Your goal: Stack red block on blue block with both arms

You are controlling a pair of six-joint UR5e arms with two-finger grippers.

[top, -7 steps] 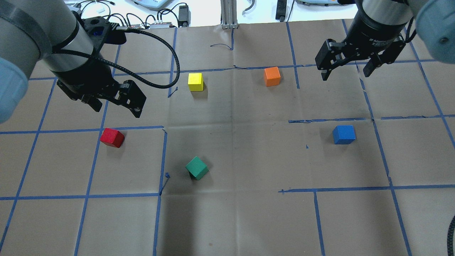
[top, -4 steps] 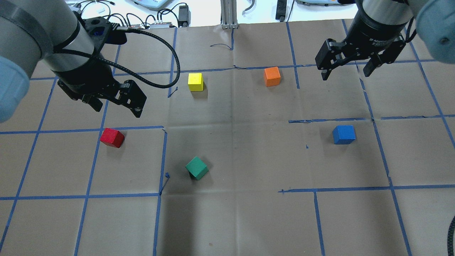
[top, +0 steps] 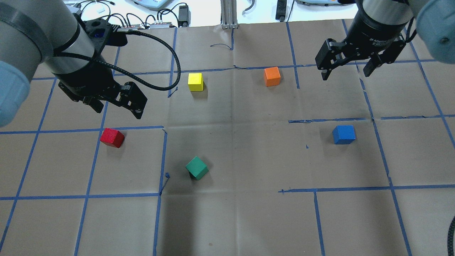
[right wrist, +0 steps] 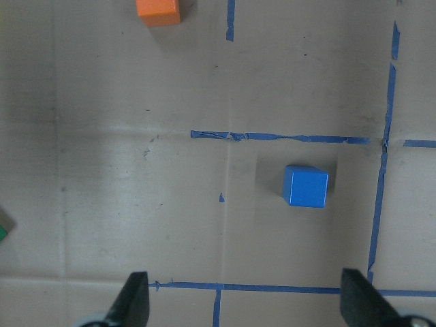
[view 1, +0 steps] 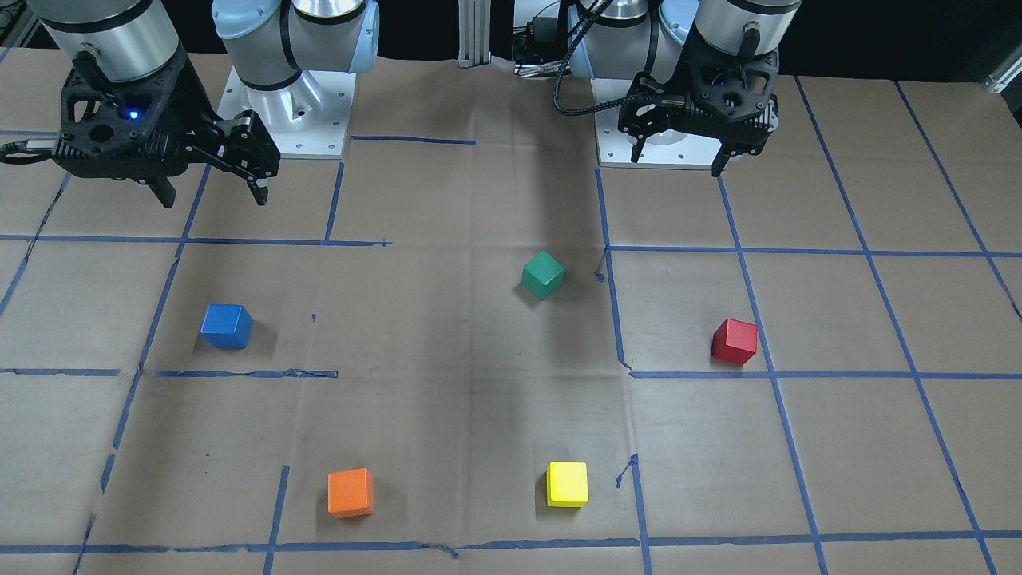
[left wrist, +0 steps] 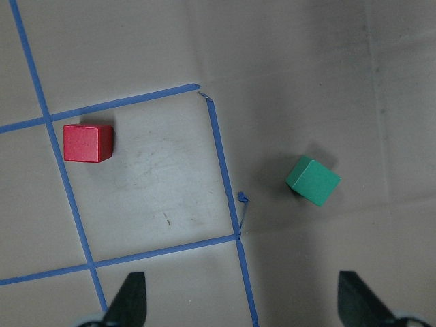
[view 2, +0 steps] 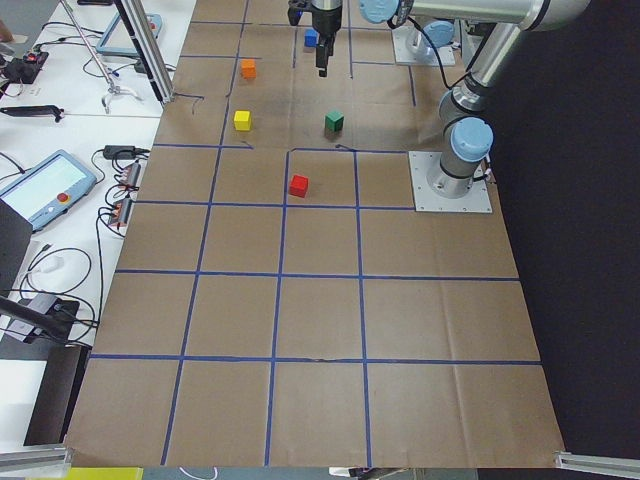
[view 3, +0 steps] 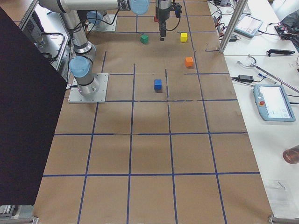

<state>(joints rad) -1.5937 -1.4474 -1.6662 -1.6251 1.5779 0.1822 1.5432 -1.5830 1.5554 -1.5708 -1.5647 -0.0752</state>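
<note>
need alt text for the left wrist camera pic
A red block sits at upper left on brown paper gridded with blue tape, with a rotated green block to its right. The open left claw shows only its two tips at the bottom edge, holding nothing.

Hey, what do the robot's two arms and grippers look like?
The left arm and right arm are silver-grey tubes with light-blue joint caps. The left gripper and right gripper are black, two-fingered. A black braided cable loops from the left wrist; white lettering rings the right wrist.
</note>
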